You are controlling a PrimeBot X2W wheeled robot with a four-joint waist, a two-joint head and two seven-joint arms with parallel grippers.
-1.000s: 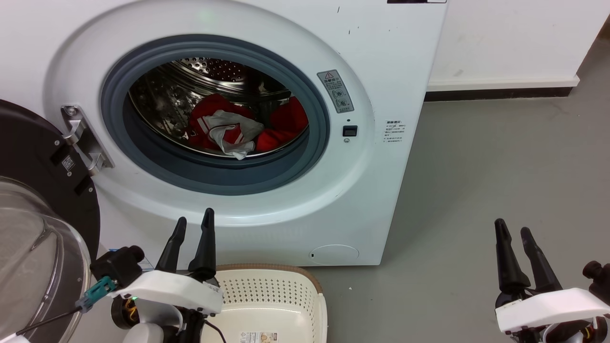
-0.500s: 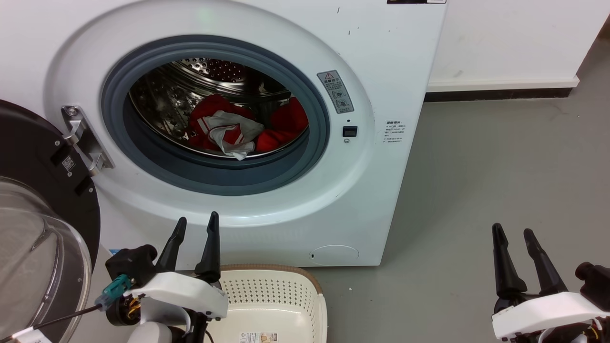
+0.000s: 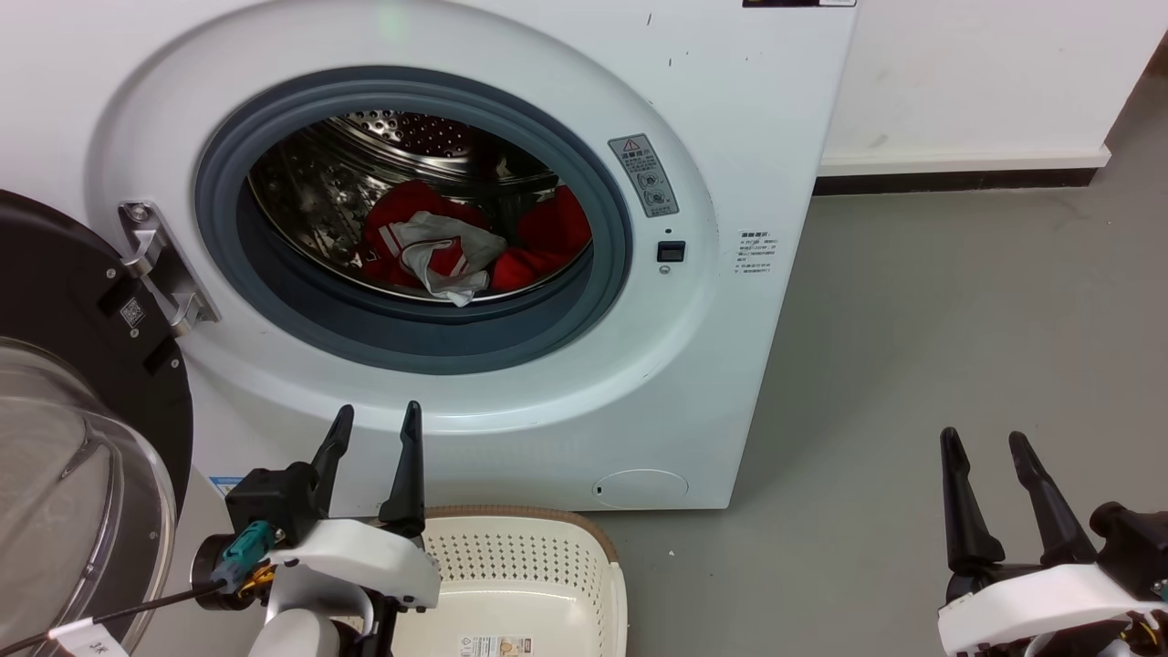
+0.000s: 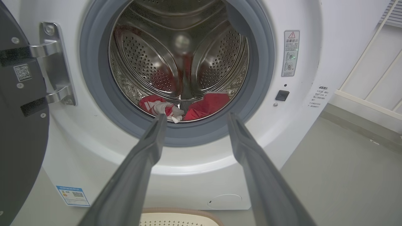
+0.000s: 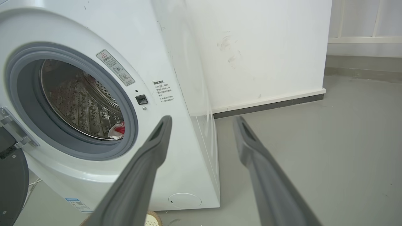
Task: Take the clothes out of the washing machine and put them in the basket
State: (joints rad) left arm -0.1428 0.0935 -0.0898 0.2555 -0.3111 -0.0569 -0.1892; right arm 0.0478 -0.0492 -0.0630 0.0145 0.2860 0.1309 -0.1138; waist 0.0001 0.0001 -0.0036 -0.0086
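A: Grey floor (image 3: 912,319), white wall behind. How far along is the job?

B: Barely begun, I'd judge. The washing machine (image 3: 730,109) has its glass door (image 3: 55,301) wide open, but the red clothes (image 3: 438,242) lie heaped at the bottom of the steel drum (image 3: 319,182). The part of the basket (image 3: 511,557) in view, just below the porthole, holds no garment.

A: And the fingers?

B: The left fingers (image 3: 408,465) are spread apart above the basket rim, aimed at the porthole and touching nothing. The right fingers (image 3: 958,502) are likewise parted and bare, over the floor to the right of the machine.
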